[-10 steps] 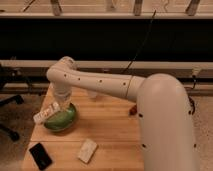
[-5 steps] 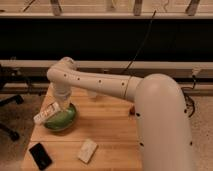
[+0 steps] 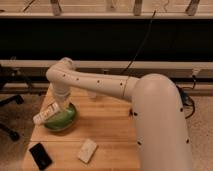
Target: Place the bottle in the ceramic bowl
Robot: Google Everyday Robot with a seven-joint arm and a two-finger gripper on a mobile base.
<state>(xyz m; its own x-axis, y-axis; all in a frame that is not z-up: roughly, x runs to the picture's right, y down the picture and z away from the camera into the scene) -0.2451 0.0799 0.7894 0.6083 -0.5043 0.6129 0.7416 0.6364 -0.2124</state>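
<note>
Gripper (image 3: 61,101) above bowl (image 3: 67,121), grasp state indeterminable; bottle (image 3: 47,113) tilted across left rim, apparently not yet settled inside.

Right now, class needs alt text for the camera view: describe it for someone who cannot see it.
A white robot arm reaches over a wooden table, its gripper above a green ceramic bowl with a tilted white bottle at the bowl's left rim. Nearer lie a black object and a white block.

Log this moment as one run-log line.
pincer: over bowl, at bottle's upper end | bottle: tilted, lower end past the bowl's left rim | ceramic bowl: on table | step: placing, unfinished
</note>
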